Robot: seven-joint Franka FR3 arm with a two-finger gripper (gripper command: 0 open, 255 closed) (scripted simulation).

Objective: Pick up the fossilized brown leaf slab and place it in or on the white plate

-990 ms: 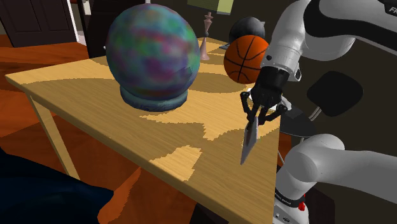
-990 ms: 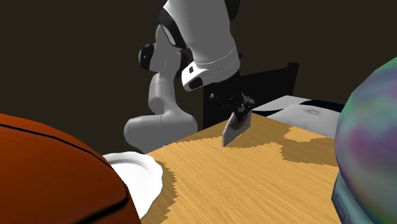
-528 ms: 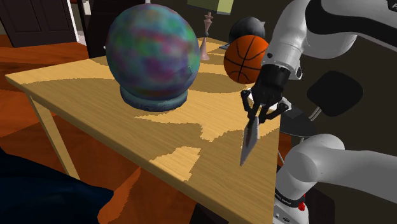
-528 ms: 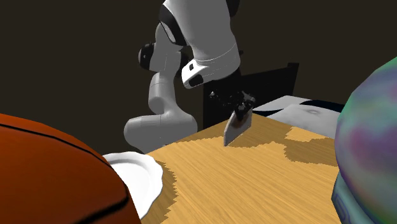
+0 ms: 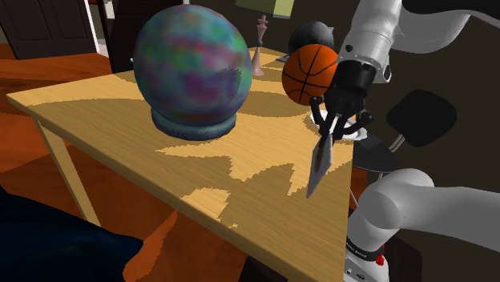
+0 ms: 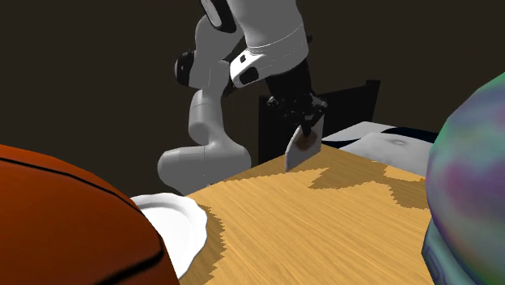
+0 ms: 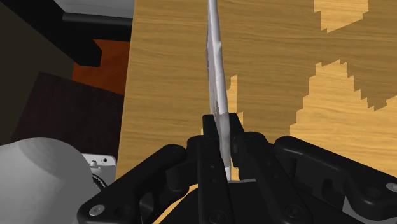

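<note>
Thin grey slab (image 5: 320,166), brownish on one face, hangs point-down directly below pincer (image 5: 329,137), clamped edge-on betw. its black fingers, above wooden table (image 5: 120,104); white arm (image 5: 370,38) angles steeply down.

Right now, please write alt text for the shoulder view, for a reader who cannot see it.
The black gripper holds a thin slab edge-on above a wooden table. A basketball sits behind it; a large multicoloured sphere stands to the shoulder view's left.

A home room, by its wooden table (image 5: 96,112), black chair, panelled door (image 5: 48,28) and basketball (image 5: 311,72).
</note>
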